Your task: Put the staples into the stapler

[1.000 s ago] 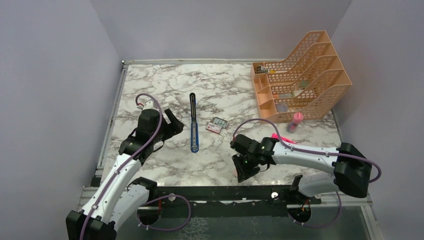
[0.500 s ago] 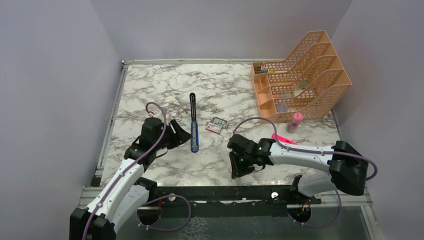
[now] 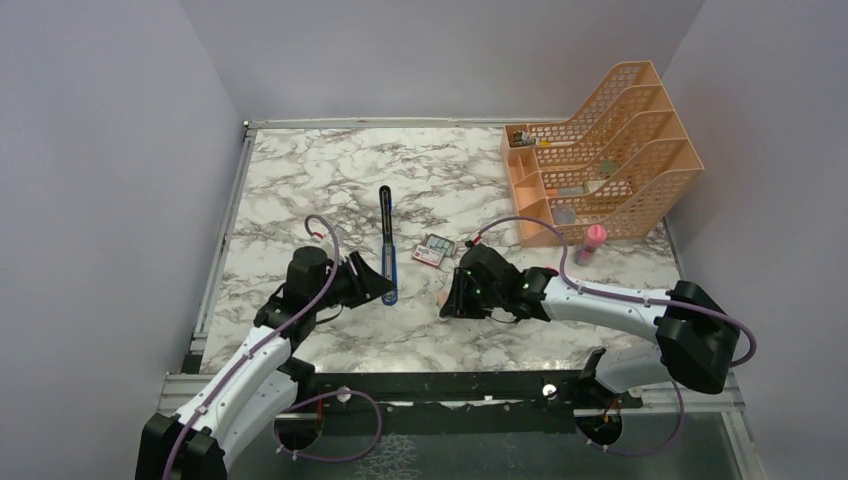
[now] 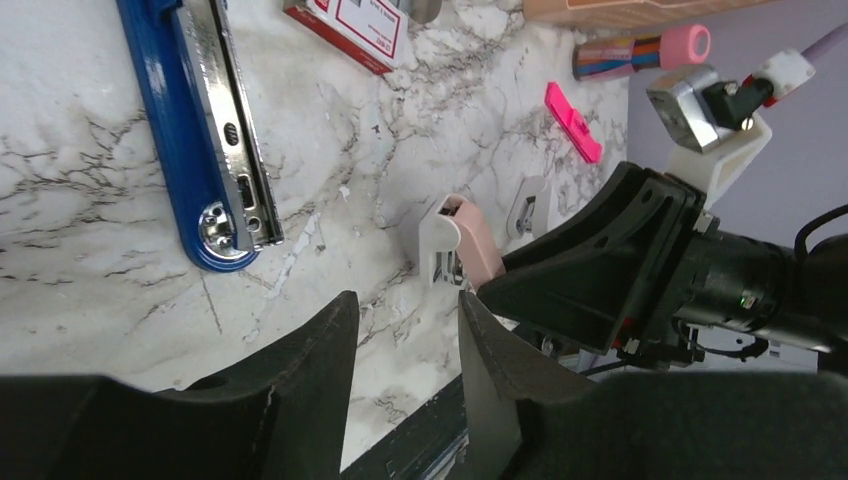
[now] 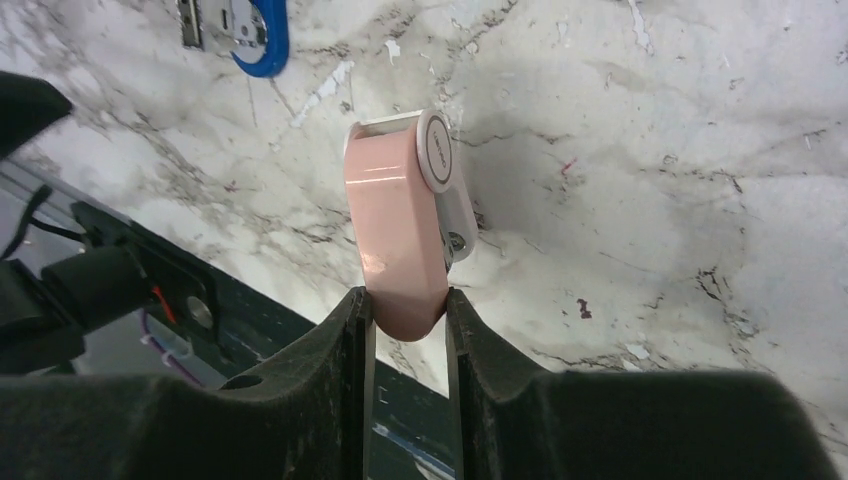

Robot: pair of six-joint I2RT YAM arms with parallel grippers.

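Both tools flank my long blue stapler [image 4: 165, 130]: right tool [image 5: 408, 300] clenching a pink-and-white stapler, left tool [image 4: 405, 310] released, likely to brace.

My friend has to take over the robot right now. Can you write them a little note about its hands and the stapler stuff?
Left gripper: open, empty, beside the near end of the blue stapler.
Right gripper: shut on a small pink-and-white stapler.
Things: the blue stapler lies opened out flat on the table, metal channel showing. The staples box sits just right of it, apart from both grippers.
Done: blue stapler opened.
Left: probably fetch a staple strip, lay it in the channel, close the stapler.
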